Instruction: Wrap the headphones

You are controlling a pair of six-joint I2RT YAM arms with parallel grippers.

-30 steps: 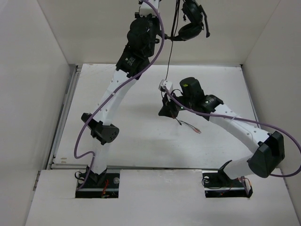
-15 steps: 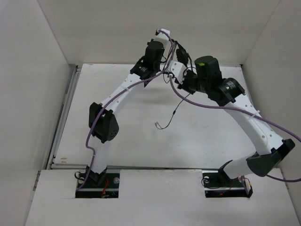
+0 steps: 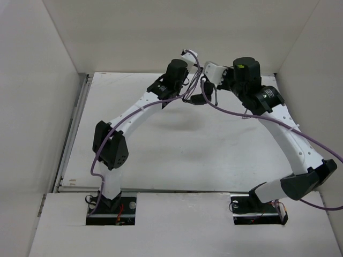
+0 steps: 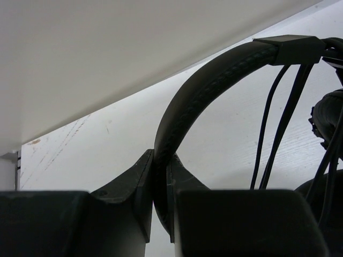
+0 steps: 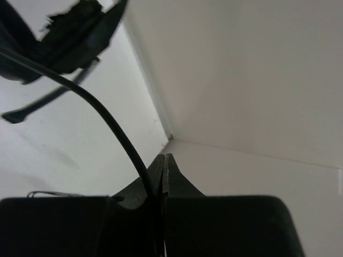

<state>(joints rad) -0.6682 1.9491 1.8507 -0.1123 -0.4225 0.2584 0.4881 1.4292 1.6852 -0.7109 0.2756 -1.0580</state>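
Observation:
The black headphones (image 3: 202,97) hang between my two grippers above the back of the table. My left gripper (image 3: 192,85) is shut on the padded headband (image 4: 203,85); in the left wrist view its jaws (image 4: 159,160) pinch the band's lower end. Thin cable strands (image 4: 265,139) hang beside an earcup (image 4: 328,118) at the right edge. My right gripper (image 3: 208,84) is shut on the thin black cable (image 5: 107,120), which runs from its closed tips (image 5: 163,160) up to a dark headphone part (image 5: 69,37). The plugs are hidden.
White walls close in the table (image 3: 161,155) on the left, back and right. A metal rail (image 3: 72,134) runs along the table's left edge. Purple arm cables (image 3: 230,112) loop near both arms. The back corner (image 5: 169,136) lies close ahead of the right gripper.
The left arm has lowered the headphones from high against the back wall. The right gripper rose from mid-table to meet them, taking the cable up; some cable still hangs over the table by the right arm.

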